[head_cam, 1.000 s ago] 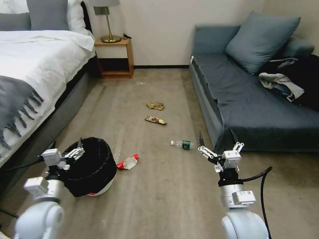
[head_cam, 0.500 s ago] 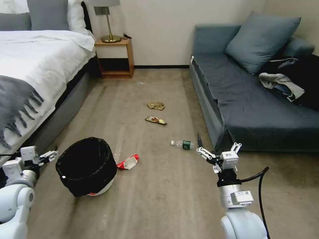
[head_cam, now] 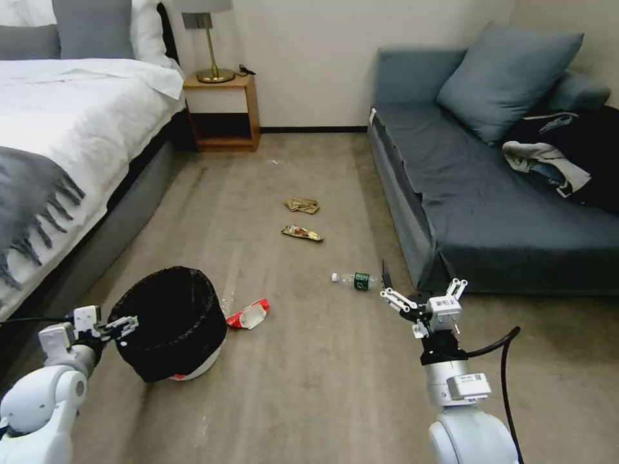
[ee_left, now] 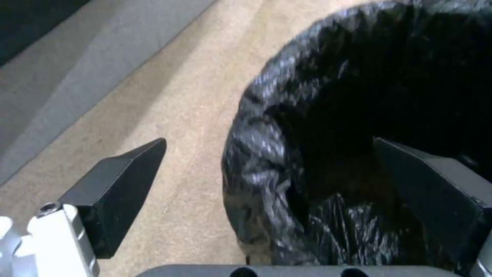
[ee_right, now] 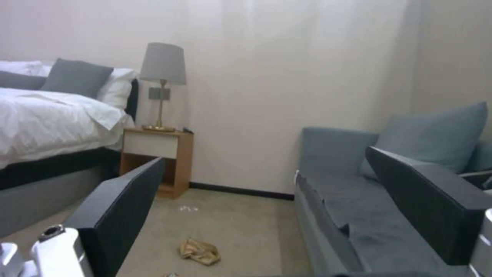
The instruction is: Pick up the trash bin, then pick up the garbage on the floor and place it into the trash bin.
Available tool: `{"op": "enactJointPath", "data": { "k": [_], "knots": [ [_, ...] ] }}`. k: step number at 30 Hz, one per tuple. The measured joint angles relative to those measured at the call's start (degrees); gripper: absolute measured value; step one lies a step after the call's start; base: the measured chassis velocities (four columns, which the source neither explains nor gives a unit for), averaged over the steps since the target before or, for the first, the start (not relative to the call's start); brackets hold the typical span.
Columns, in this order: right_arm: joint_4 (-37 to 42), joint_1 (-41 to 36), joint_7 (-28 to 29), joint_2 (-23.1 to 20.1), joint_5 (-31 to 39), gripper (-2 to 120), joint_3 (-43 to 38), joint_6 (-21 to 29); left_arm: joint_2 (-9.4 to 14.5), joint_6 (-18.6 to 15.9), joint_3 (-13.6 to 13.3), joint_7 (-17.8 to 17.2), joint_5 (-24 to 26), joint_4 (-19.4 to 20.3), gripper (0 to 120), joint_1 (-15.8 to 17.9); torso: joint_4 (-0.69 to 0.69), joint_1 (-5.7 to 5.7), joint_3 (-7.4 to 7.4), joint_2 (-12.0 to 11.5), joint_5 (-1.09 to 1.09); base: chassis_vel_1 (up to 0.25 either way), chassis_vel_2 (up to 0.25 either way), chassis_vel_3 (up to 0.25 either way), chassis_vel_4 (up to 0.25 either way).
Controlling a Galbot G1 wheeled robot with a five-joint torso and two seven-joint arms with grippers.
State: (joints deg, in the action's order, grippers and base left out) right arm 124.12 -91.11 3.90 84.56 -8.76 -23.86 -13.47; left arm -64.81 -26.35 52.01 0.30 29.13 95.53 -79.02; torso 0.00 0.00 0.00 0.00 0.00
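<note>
Your left gripper (head_cam: 122, 320) sits at the trash bin's (head_cam: 169, 320) bed-side rim, jaws wide and straddling the bagged edge, one finger (ee_left: 436, 184) inside. Your right gripper (head_cam: 412, 290) hovers spread above carpet, the bottle (head_cam: 354, 280) just beside it

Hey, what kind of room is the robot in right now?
Most likely a bedroom or hotel room: a made bed with white linen, a wooden nightstand carrying a brass lamp, and a blue-grey sofa opposite.
</note>
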Motion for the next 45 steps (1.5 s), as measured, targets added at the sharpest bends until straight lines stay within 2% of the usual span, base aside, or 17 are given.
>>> {"op": "enactJointPath", "data": {
  "k": [9, 12, 14, 16, 22, 24, 26, 28, 29, 32, 35, 38, 41, 42, 44, 45],
  "knots": [
    [-0.08, -0.41, -0.19, -0.58, 0.17, 100, -0.3, -1.06, -1.86, 0.6, -0.56, 0.64, -0.96, -1.84, 94, 0.25, 0.0, 0.0, -0.01, 0.0, 0.03, 0.0, 0.0, 0.0, 0.0],
    [-0.11, -0.42, -0.26, -0.68, 0.26, 100, -0.34, -1.27, -2.04, 0.68, -0.55, 0.65, -1.27, -2.16, 82, 0.41, 0.0, 0.0, -0.01, 0.0, 0.04, 0.0, 0.0, 0.0, 0.0],
    [-0.15, -0.38, -0.28, -0.67, 0.3, 100, -0.33, -1.37, -2.06, 0.69, -0.55, 0.65, -1.32, -2.2, 80, 0.45, 0.0, 0.0, -0.01, 0.0, 0.04, 0.0, 0.0, 0.0, 0.0],
    [-0.29, -0.25, -0.63, -0.66, 0.56, 100, -0.27, -1.95, -2.11, 0.73, -0.6, 0.66, -1.41, -2.29, 71, 0.58, 0.0, 0.0, -0.01, 0.0, 0.03, 0.0, 0.0, 0.0, 0.0],
    [-0.4, -0.16, -1.1, -0.62, 0.68, 100, -0.27, -2.34, -2.18, 0.74, -0.64, 0.66, -2.17, -2.29, 57, 0.66, 0.0, 0.0, -0.01, 0.0, 0.0, 0.0, 0.0, 0.0, 0.0],
    [-0.51, -0.09, -1.11, -0.67, 0.7, 100, -0.36, -2.36, -2.03, -0.03, -0.51, 0.83, -3.21, -2.03, 46, 0.65, 0.0, 0.0, -0.01, 0.0, -0.02, 0.0, 0.0, 0.0, 0.0],
    [-0.53, -0.08, -1.12, -0.69, 0.71, 100, -0.4, -2.36, -1.92, -0.59, -0.45, 1.08, -3.79, -1.86, 43, 0.64, 0.0, 0.0, -0.01, 0.0, -0.02, 0.0, 0.0, 0.0, 0.0],
    [-0.6, 0.01, -1.15, -0.7, 0.71, 100, -0.46, -2.36, -1.66, -1.99, -0.21, 2.03, -5.47, -1.45, 31, 0.62, 0.0, 0.0, 0.0, 0.0, -0.03, 0.0, 0.0, 0.0, 0.0],
    [-0.6, 0.01, -1.15, -0.7, 0.71, 100, -0.46, -2.36, -1.66, -1.99, -0.21, 2.03, -5.47, -1.45, 31, 0.62, 0.0, 0.0, 0.0, 0.0, -0.03, 0.0, 0.0, 0.0, 0.0],
    [-0.76, 0.22, -1.23, -0.65, 0.71, 100, -0.48, -2.36, -1.42, -3.68, 0.15, 2.92, -6.51, -0.5, 16, 0.58, 0.0, 0.0, 0.0, 0.0, -0.05, 0.0, 0.0, 0.0, 0.0],
    [-0.9, 0.37, -1.25, -0.62, 0.69, 100, -0.5, -2.34, -1.33, -4.05, 0.37, 3.07, -6.36, 0.26, 11, 0.58, -0.01, 0.0, 0.0, 0.0, -0.05, 0.0, 0.0, 0.0, 0.0],
    [-1.14, 0.56, -1.24, -0.61, 0.64, 100, -0.57, -2.31, -1.13, -4.15, 0.76, 3.06, -5.41, 1.26, 7, 0.61, -0.01, 0.0, 0.0, 0.0, -0.01, 0.0, 0.0, 0.0, 0.0],
    [-1.55, 1.0, -0.9, -0.64, 0.59, 100, -0.61, -2.31, -1.16, -4.29, 2.06, 1.4, -0.01, 4.36, 6, 0.61, 0.0, 0.0, 0.0, 0.0, -0.02, 0.0, 0.0, 0.0, 0.0],
    [-1.55, 1.0, -0.9, -0.64, 0.59, 100, -0.61, -2.31, -1.16, -4.29, 2.06, 1.4, -0.01, 4.36, 6, 0.61, 0.0, 0.0, 0.0, 0.0, -0.02, 0.0, 0.0, 0.0, 0.0],
    [-1.93, 1.27, 0.54, -0.65, 0.19, 100, -0.66, -2.31, -1.59, -3.51, 3.03, -0.57, 4.95, 7.4, 6, 0.36, 0.02, 0.0, 0.0, 0.0, -0.01, 0.0, 0.0, 0.0, 0.0],
    [-2.12, 1.31, 2.16, -0.64, 0.19, 100, -0.57, -2.27, -1.97, -1.74, 3.36, -2.26, 8.35, 9.53, 6, 0.17, 0.01, 0.0, 0.0, 0.0, -0.01, 0.0, 0.0, 0.0, 0.0]
  ]
}}
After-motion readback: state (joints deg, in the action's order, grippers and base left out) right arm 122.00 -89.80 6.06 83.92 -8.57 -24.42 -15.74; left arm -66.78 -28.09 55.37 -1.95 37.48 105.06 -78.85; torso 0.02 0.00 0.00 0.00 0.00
